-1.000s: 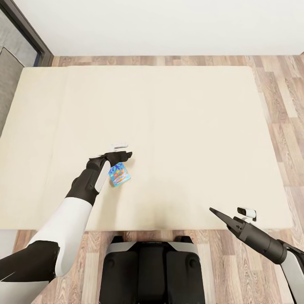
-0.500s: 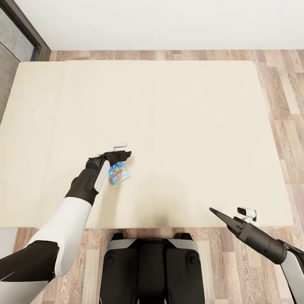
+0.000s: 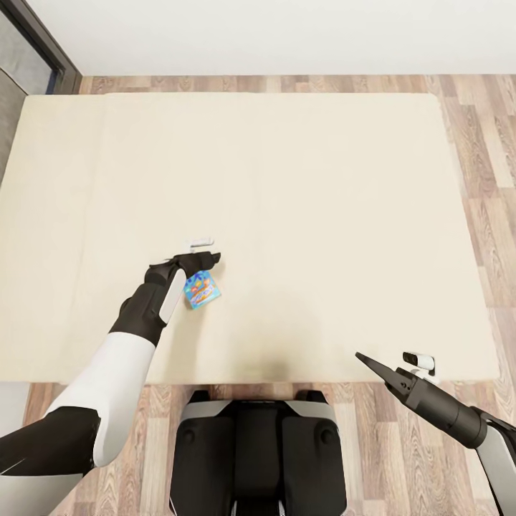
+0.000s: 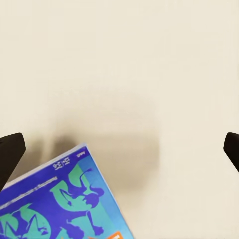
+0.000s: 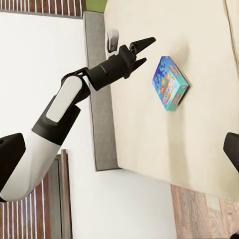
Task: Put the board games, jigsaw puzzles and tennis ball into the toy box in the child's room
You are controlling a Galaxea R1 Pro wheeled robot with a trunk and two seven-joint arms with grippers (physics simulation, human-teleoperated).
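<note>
The bed (image 3: 322, 201) has a plain beige mattress, and one board game (image 3: 201, 290) lies flat on it, a small blue box with cartoon print. My left gripper (image 3: 206, 259) hovers just beyond the game's far edge and is open, holding nothing. In the left wrist view the game (image 4: 64, 199) sits off to one side between the widely spread fingertips (image 4: 10, 152). My right gripper (image 3: 367, 361) is open and empty by the bed's front right corner. Its wrist view looks across at the game (image 5: 170, 82) and the left gripper (image 5: 143, 51).
Wood floor (image 3: 480, 179) runs along the bed's right side and front. A white wall stands behind the bed, with a dark door frame (image 3: 43, 44) at the far left. My base (image 3: 258, 451) stands at the bed's front edge. The bed's grey frame edge (image 5: 102, 99) shows in the right wrist view.
The whole view has shifted, so the bed sits higher in the picture: the camera moved. Both arms keep their poses, and the game still lies by the left gripper.
</note>
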